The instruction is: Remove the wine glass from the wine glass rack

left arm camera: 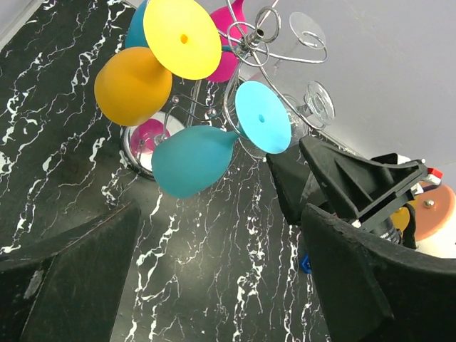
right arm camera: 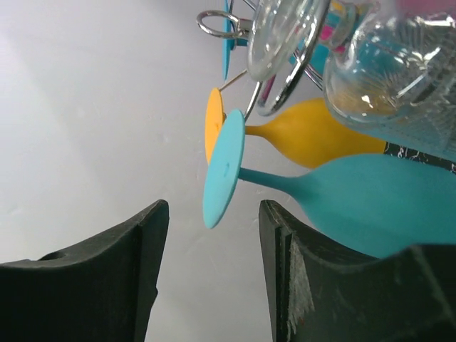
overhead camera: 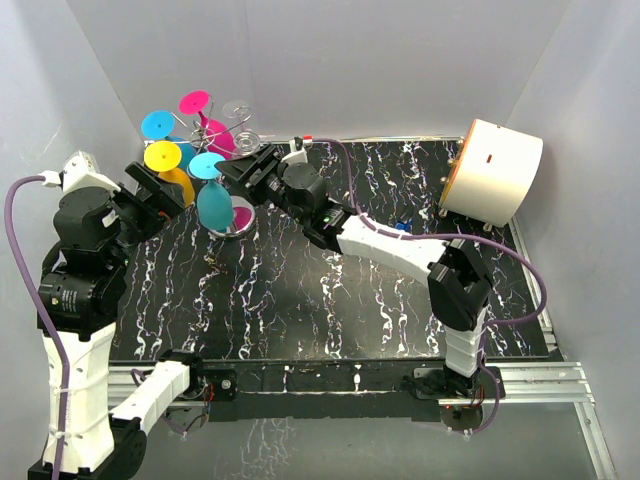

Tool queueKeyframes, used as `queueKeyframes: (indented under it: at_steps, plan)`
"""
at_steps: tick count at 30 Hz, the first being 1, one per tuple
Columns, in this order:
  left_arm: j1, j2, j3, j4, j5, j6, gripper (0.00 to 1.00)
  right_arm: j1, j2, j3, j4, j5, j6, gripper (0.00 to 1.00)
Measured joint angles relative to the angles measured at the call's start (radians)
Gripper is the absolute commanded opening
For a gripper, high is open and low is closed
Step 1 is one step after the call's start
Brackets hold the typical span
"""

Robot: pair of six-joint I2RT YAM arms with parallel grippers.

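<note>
The black white-veined marble table [overhead camera: 330, 300] is carrying the thin silver wire wine glass rack [left arm camera: 251, 37] at its far left corner. Nothing is off yet: the teal plastic wine glass [left arm camera: 192, 160] is hanging upside down from a hook among yellow, magenta and clear ones. The right gripper [right arm camera: 212, 214] is reaching in half-wide, holding nothing, the teal foot disc just ahead of its gap. The left gripper [left arm camera: 221, 217] is hovering wide beside the rack, holding nothing. Grasping and unhooking are remaining. The teal bowl is hiding much of the rack's base, and the clear glasses are fading into the wall.
</note>
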Motion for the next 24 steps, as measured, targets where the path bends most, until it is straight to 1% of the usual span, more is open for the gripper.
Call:
queueKeyframes:
  at_steps: [3, 8, 12, 15, 24]
  plan:
    - [0.000, 0.000, 0.002, -0.003, 0.000, 0.007, 0.94, 0.000, 0.019, 0.030, 0.005, 0.019, 0.010, 0.42]
    - [0.000, -0.006, 0.005, -0.017, 0.000, 0.015, 0.95, 0.001, 0.052, 0.067, 0.009, 0.036, 0.030, 0.31]
    - [0.000, -0.013, 0.008, -0.027, 0.000, 0.020, 0.95, 0.001, 0.066, 0.078, 0.007, 0.040, 0.042, 0.25]
    - [0.000, -0.014, 0.013, -0.027, 0.000, 0.024, 0.95, 0.001, 0.066, 0.080, 0.007, 0.040, 0.051, 0.17]
    - [0.000, -0.014, 0.016, -0.027, 0.000, 0.026, 0.95, 0.001, 0.066, 0.080, 0.007, 0.040, 0.085, 0.10]
